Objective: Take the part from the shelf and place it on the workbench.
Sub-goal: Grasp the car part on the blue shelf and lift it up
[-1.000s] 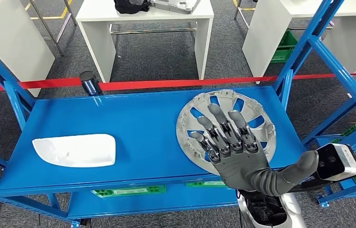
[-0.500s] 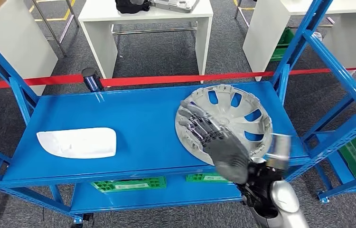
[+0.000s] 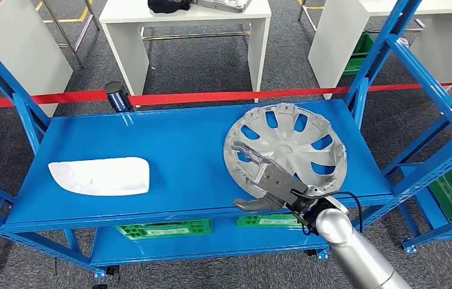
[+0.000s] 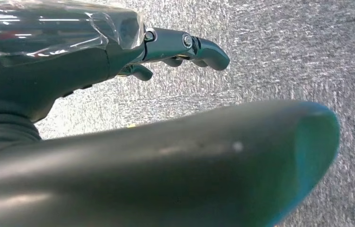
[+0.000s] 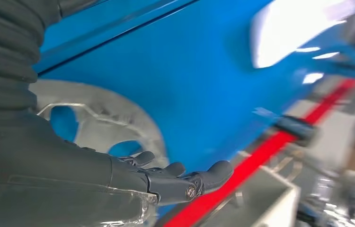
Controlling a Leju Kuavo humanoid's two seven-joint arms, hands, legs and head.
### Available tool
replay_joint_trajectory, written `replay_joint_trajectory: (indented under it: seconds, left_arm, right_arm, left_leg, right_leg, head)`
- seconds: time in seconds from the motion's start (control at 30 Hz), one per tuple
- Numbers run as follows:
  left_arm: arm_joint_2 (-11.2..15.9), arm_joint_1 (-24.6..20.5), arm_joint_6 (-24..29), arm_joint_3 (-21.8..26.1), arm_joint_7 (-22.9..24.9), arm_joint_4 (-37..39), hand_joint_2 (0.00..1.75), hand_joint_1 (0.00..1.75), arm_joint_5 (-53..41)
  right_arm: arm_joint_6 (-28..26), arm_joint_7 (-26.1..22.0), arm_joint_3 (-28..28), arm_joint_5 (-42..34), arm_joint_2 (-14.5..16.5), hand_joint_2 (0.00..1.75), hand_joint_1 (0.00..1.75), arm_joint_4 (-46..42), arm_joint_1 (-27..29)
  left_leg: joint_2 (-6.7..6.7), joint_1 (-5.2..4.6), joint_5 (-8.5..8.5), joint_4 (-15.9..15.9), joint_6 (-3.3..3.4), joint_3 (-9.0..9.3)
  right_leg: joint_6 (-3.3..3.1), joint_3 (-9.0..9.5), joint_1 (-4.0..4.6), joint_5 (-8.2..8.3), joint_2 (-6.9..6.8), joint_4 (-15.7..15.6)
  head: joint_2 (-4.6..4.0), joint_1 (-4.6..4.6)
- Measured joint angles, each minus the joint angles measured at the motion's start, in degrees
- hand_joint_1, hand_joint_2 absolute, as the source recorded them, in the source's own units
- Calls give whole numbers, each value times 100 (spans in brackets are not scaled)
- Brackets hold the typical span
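A silver spoked wheel cover (image 3: 290,144) lies flat on the right part of the blue shelf (image 3: 181,150). My right hand (image 3: 266,180) reaches over its near-left rim with the fingers stretched across the spokes. The thumb sticks out to the left along the shelf's front edge, and nothing is clasped. In the right wrist view the fingers (image 5: 175,179) hover just above the wheel cover (image 5: 100,127). A white curved part (image 3: 100,176) lies on the shelf's left side. My left hand (image 4: 166,47) hangs over grey carpet with its fingers loosely extended and holds nothing.
Blue shelf uprights (image 3: 392,54) rise at both ends. A red barrier tape (image 3: 181,96) on a dark post (image 3: 115,96) runs behind the shelf, with white tables (image 3: 181,18) beyond it. Green crates (image 3: 163,229) sit on the lower shelf.
My right hand dropped from a raised, spread pose above the wheel cover, turned over, and now lies low over the cover's near-left rim. The view shifted slightly.
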Motion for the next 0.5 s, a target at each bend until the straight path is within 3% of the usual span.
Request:
replay_joint_trajectory:
  seconds: [0.07, 0.13, 0.2, 0.23, 0.3, 0.33, 0.4, 0.5]
  left_arm:
    - [-13, -11, 0, 0, 6, 0, 0, 0, -44]
    - [-24, -19, -2, 0, 8, 0, 0, 0, -81]
    - [-36, -14, -5, 0, 9, 0, 0, 0, -109]
    - [-41, -11, -7, 0, 9, 0, 0, 0, -118]
    - [-53, -12, -8, 0, 10, 0, 0, 0, -128]
    - [-54, -15, -8, 0, 9, 0, 0, 0, -129]
    - [-49, -17, -10, 0, 9, 0, 0, 0, -128]
    - [-42, -3, -17, 0, 8, 0, 0, 0, -99]
  right_arm:
    - [-106, 20, 61, 178, -102, 175, 0, 181, -158]
    - [-253, 23, 128, 404, -199, 175, 0, 378, -299]
    - [-402, 22, 189, 596, -295, 175, 0, 561, -382]
    - [-454, 21, 213, 643, -333, 175, 0, 633, -419]
    - [-518, 9, 253, 688, -390, 175, 0, 735, -511]
    - [-555, -10, 271, 694, -408, 175, 0, 773, -555]
    - [-680, -93, 279, 622, -427, 175, 0, 823, -596]
    - [-994, -312, 195, 270, -419, 175, 0, 839, -591]
  left_leg:
    - [7, 32, 62, -94, 78, 19]
    - [9, 29, 83, -108, 107, -1]
    - [2, 27, 88, -103, 112, -11]
    - [-2, 28, 87, -95, 109, -10]
    - [-7, 33, 65, -49, 77, -12]
    - [-8, 22, 42, -3, 43, -32]
    - [-9, 1, 10, 77, -23, -89]
    - [-7, 13, -2, 122, -91, -144]
  right_leg:
    - [3, -180, 4, -176, 1, 342]
    - [-15, -578, -11, -494, 2, 1154]
    - [32, -874, -30, -643, 1, 1737]
    - [86, -862, -46, -571, 0, 1685]
    - [209, -525, -93, -211, -7, 925]
    - [230, -335, -102, -58, -6, 519]
    - [182, -156, -101, 82, 0, 101]
    - [68, -191, -93, 95, 14, 109]
  head:
    - [0, 11]
    - [0, 19]
    - [0, 19]
    - [0, 20]
    - [0, 21]
    - [0, 22]
    - [0, 19]
    - [0, 15]
